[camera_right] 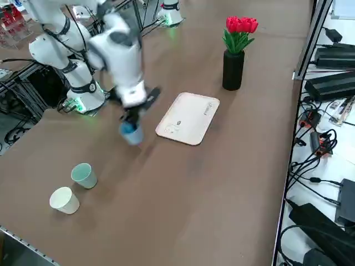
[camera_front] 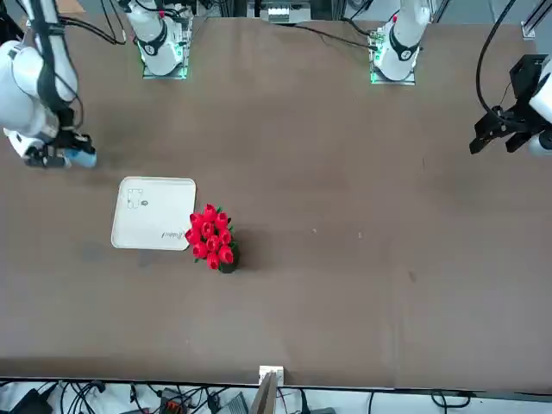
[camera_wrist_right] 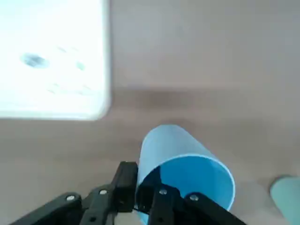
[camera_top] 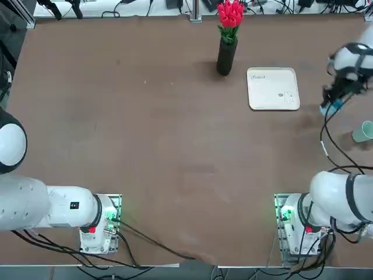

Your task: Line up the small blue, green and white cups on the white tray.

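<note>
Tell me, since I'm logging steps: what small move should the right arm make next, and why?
Probably carry the small light blue plastic cup sideways over the empty square white tray. The right gripper is shut on its rim beside the tray, not yet above it.

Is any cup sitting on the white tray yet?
No: the white tray is bare, the blue cup hangs in the right gripper beside it, and the green cup and white cup stand on the table.

The green cup (camera_top: pixel 363 131) is cut by the overhead frame's edge (white cup entirely outside it).
</note>
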`<control>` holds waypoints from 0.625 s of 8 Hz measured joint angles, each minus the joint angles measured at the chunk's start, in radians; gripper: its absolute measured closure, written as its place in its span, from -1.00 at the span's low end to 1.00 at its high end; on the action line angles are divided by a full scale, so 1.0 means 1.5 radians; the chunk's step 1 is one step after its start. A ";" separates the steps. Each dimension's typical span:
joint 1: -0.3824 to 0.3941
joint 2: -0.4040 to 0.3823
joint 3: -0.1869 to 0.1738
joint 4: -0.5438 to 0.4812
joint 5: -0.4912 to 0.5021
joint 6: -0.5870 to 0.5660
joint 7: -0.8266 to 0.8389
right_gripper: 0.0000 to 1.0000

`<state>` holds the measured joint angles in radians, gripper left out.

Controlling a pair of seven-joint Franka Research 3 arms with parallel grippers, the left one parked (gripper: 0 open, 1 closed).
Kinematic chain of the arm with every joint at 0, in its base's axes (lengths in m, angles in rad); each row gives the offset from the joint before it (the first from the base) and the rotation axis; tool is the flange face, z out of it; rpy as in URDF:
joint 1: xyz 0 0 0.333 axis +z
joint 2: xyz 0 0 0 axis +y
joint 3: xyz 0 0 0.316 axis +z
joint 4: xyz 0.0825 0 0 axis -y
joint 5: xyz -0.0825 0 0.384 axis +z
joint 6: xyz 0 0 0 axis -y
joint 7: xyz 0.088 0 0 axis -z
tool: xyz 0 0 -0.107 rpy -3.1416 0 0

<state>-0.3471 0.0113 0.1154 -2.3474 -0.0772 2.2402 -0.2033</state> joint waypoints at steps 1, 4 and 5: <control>0.087 0.008 0.004 0.045 0.022 -0.021 0.065 0.90; 0.289 0.131 0.010 0.216 0.032 -0.088 0.265 0.90; 0.316 0.180 0.009 0.257 0.032 -0.088 0.295 0.90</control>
<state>0.1263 0.2807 0.1293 -1.9617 -0.0290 2.1087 0.2386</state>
